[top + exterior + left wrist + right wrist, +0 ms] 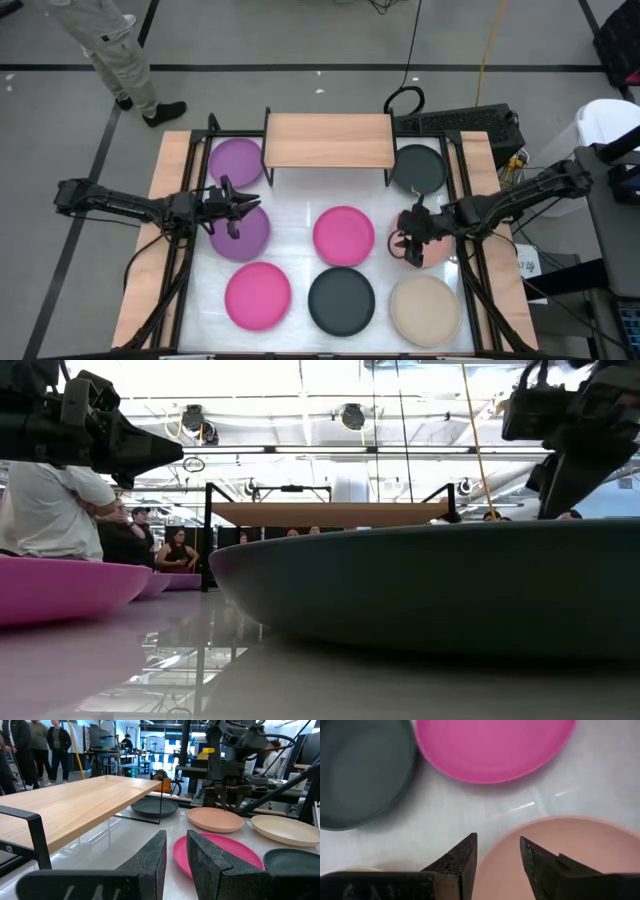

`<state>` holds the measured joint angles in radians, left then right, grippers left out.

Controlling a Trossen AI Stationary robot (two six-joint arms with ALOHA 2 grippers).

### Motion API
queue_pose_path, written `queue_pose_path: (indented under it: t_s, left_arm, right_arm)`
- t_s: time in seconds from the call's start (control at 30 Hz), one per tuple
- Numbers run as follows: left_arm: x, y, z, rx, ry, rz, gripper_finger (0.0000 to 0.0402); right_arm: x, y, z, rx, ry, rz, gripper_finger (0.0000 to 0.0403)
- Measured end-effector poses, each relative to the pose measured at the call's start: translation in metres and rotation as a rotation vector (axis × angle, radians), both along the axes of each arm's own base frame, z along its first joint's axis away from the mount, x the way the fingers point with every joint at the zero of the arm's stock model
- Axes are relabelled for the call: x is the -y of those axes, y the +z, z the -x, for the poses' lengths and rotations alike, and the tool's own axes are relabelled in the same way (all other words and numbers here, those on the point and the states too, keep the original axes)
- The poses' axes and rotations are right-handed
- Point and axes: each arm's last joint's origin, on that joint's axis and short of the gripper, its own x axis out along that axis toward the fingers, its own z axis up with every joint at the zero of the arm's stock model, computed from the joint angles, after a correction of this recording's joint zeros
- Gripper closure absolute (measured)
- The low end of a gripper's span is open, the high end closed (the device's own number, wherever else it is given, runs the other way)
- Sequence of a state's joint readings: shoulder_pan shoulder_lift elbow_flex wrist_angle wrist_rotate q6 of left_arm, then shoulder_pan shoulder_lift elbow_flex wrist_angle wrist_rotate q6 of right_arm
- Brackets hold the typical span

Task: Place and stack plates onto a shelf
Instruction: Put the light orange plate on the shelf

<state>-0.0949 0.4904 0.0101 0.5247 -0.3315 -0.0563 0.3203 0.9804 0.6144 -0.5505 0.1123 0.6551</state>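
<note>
Plates lie spread across the table, none on the shelf (328, 140) yet, so stacking looks barely begun. Going left to right in the high view: a purple plate (236, 160) sits beside the shelf's left legs, and the second purple plate (243, 232) lies just in front of it, with the left gripper (234, 211) hovering over its rim; its fingers (150, 857) stand a narrow gap apart with nothing between them, pointing level and waiting well above the table. Below it lies a pink plate (258, 295), then another pink plate (344, 235) at the table's middle with a black plate (341, 300) in front. The right gripper (412, 243) hangs over the salmon plate (432, 250), its fingers (459, 860) parted and above the rim but not closed on it, probably passing over on its way to the beige plate. A second black plate (418, 167) rests beside the shelf's right legs, and the beige plate (425, 310) lies at the front right.
</note>
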Motion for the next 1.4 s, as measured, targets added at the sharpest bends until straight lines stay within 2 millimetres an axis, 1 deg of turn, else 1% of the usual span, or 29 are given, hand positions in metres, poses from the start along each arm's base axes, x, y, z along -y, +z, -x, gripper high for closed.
queue_pose_path:
  t_s: [0.13, 0.23, 0.77, 1.03, 1.1, 1.17, 1.3, 1.33, 1.4]
  left_arm:
    - [0.0, 0.0, 0.0, 0.0, 0.0, 0.0, 0.0323]
    - [0.0, 0.0, 0.0, 0.0, 0.0, 0.0, 0.0323]
    - [0.0, 0.0, 0.0, 0.0, 0.0, 0.0, 0.0323]
    - [0.0, 0.0, 0.0, 0.0, 0.0, 0.0, 0.0323]
    - [0.0, 0.0, 0.0, 0.0, 0.0, 0.0, 0.0323]
    - [0.0, 0.0, 0.0, -0.001, 0.0, 0.0, 0.0323]
    - [0.0, 0.0, 0.0, -0.001, 0.0, 0.0, 0.0323]
    - [0.0, 0.0, 0.0, 0.0, 0.0, 0.0, 0.0323]
    - [0.0, 0.0, 0.0, 0.0, 0.0, 0.0, 0.0323]
  right_arm:
    - [-0.013, -0.004, -0.001, -0.004, 0.008, 0.006, 0.0273]
    - [-0.017, -0.009, -0.001, -0.035, 0.004, 0.027, 0.0273]
    - [-0.024, -0.04, -0.012, -0.2, -0.037, 0.083, 0.0273]
    - [-0.024, -0.052, -0.013, -0.271, -0.079, 0.099, 0.0276]
    - [-0.024, -0.054, -0.014, -0.284, -0.08, 0.106, 0.0287]
    - [-0.024, -0.055, -0.014, -0.287, -0.079, 0.107, 0.031]
    - [-0.024, -0.052, -0.013, -0.274, -0.079, 0.111, 0.038]
    - [-0.023, -0.05, -0.012, -0.266, -0.079, 0.109, 0.0388]
    - [-0.023, -0.047, -0.011, -0.25, -0.085, 0.099, 0.039]
